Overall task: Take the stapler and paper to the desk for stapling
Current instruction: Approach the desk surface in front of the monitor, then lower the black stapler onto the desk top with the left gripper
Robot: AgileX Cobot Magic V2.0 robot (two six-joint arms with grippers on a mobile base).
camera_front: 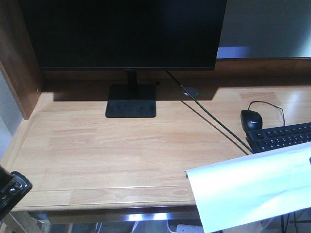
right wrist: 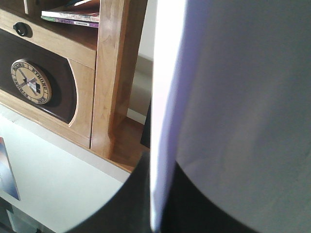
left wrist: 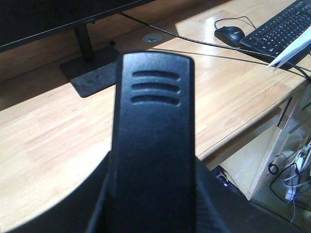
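Note:
The black stapler (left wrist: 153, 121) stands up the middle of the left wrist view, ribbed end uppermost, and my left gripper (left wrist: 153, 206) is shut on it with a dark finger on each side. The same gripper shows as a dark shape (camera_front: 10, 190) at the front left corner of the light-wood desk (camera_front: 121, 145). The white paper (camera_front: 252, 189) hangs in the air over the desk's front right corner. My right gripper (right wrist: 155, 206) is shut on the paper (right wrist: 233, 97), which fills the right of its view. The right gripper itself is hidden in the front view.
A black monitor (camera_front: 121, 34) on a flat base (camera_front: 131, 101) stands at the back, beside a round cable hole (camera_front: 190, 91). A cable (camera_front: 214, 121) runs diagonally towards a black keyboard (camera_front: 282, 137) and mouse (camera_front: 251, 120). A raised wooden side panel (camera_front: 17, 58) bounds the left.

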